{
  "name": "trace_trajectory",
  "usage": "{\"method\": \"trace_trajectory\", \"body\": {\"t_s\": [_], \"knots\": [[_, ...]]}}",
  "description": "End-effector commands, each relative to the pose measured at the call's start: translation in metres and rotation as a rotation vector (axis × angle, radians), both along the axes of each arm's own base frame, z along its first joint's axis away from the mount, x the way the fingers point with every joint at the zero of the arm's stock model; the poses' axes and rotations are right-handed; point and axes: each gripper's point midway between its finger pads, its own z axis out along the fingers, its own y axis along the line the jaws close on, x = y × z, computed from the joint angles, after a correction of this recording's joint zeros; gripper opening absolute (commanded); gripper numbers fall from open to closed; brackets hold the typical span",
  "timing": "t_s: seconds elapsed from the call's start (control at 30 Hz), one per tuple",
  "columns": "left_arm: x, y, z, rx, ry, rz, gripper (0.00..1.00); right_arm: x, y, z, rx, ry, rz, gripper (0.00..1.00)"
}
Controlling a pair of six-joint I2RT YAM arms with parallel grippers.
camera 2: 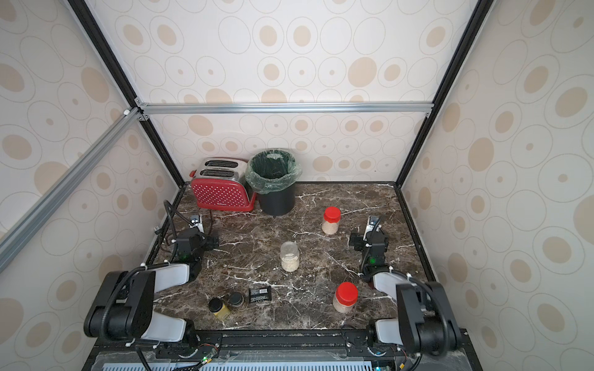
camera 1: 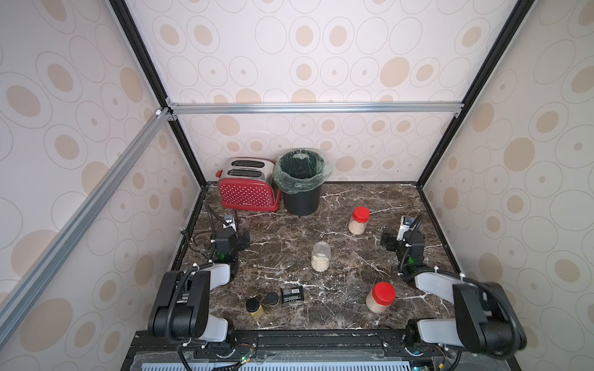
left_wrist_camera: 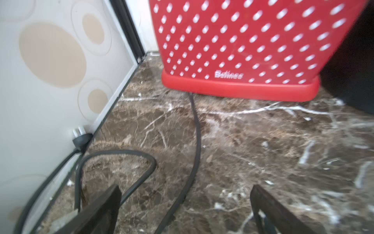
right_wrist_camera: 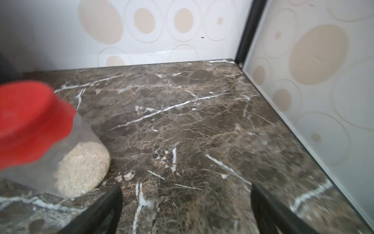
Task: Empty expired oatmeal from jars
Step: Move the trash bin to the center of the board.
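Right gripper (right_wrist_camera: 187,188) and left gripper (left_wrist_camera: 186,190) gape wide, empty; red-lidded jar (camera 1: 356,226) at right's nine o'clock I judge light, rigid, slick: grasp mid-body, below lid (camera 1: 361,212).

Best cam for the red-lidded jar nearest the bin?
Both top views: the far red-lidded jar stands whole, upright, lid on, oatmeal in its lower part. Right wrist view has it close but blurred and cropped by the frame edge. Left wrist view misses it.
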Motion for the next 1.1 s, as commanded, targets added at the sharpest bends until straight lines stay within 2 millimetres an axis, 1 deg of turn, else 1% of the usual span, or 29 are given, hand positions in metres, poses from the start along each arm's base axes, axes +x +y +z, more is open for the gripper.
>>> {"method": "trace_trajectory", "body": {"t_s": [0.0,0.1,0.13,0.2,0.23,0.27,0.33,0.4,0.43,0.53,0.6,0.63,0.7,0.83,0.93,1.07], "knots": [[-0.002,0.005,0.044,0.029,0.079,0.105,0.99,-0.016,-0.012,0.036,0.098,0.055,-0.123,1.0],[-0.01,0.005,0.081,-0.076,0.092,0.165,0.99,-0.023,0.014,0.064,0.236,0.081,-0.015,1.0],[-0.01,-0.001,0.094,-0.159,0.088,0.173,0.99,-0.023,0.025,0.07,0.278,0.084,0.034,1.0],[-0.008,-0.016,0.117,-0.266,0.098,0.138,0.99,-0.021,0.047,0.085,0.341,0.09,0.12,1.0],[-0.006,-0.024,0.129,-0.316,0.098,0.123,0.99,-0.019,0.06,0.094,0.353,0.099,0.168,1.0],[-0.002,-0.032,0.138,-0.36,0.101,0.102,0.99,-0.016,0.068,0.101,0.354,0.109,0.196,1.0],[0.009,-0.052,0.158,-0.443,0.103,0.038,0.99,-0.006,0.094,0.121,0.346,0.131,0.28,1.0],[0.023,-0.069,0.172,-0.489,0.106,-0.006,0.99,0.006,0.12,0.136,0.358,0.159,0.365,1.0],[0.032,-0.08,0.18,-0.502,0.106,-0.039,0.99,0.013,0.135,0.143,0.369,0.172,0.41,1.0],[0.061,-0.112,0.199,-0.496,0.124,-0.117,0.99,0.037,0.17,0.157,0.389,0.199,0.505,1.0],[0.081,-0.136,0.209,-0.492,0.145,-0.182,0.99,0.056,0.183,0.163,0.413,0.202,0.543,1.0],[0.089,-0.146,0.216,-0.493,0.159,-0.211,0.99,0.062,0.2,0.166,0.419,0.207,0.584,1.0],[0.109,-0.158,0.218,-0.506,0.183,-0.234,0.99,0.079,0.213,0.17,0.435,0.211,0.601,1.0],[0.149,-0.173,0.218,-0.51,0.181,-0.272,0.99,0.113,0.237,0.171,0.502,0.249,0.631,1.0],[0.173,-0.183,0.216,-0.523,0.159,-0.3,0.99,0.135,0.25,0.17,0.53,0.266,0.637,1.0],[0.198,-0.194,0.212,-0.542,0.105,-0.338,0.99,0.165,0.261,0.165,0.538,0.283,0.634,1.0]]}}
